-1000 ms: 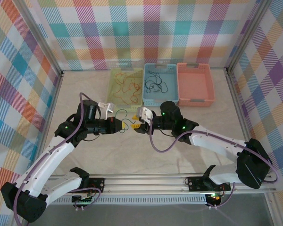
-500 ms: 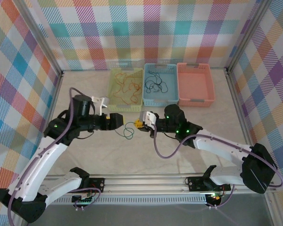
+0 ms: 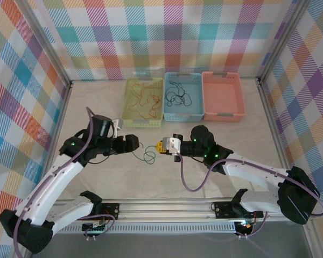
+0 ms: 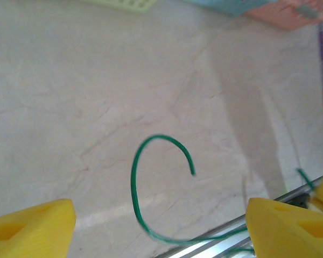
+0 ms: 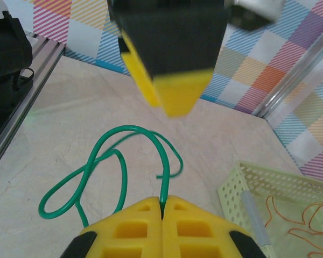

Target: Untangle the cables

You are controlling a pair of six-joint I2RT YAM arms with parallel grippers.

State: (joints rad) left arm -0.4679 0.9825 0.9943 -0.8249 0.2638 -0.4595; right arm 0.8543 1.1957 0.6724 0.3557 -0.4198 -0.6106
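Right end effector [image 5: 162,203] pinches the green cable [image 5: 132,128]; left end effector [image 3: 133,141] gapes empty
Light and springy, I judge; I'd take its free end

A yellow-green basket [image 3: 142,123], blue basket [image 3: 183,116] and salmon basket [image 3: 222,97] sit side by side on the table [image 3: 242,137]

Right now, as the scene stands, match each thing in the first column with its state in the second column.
Column one
1. left pincer
2. right pincer
3. yellow-green basket
4. blue basket

Column two
A. holds black cables
B. open, gripping nothing
C. holds red and orange cables
D. shut on the green cable

Pairs: 1-B, 2-D, 3-C, 4-A
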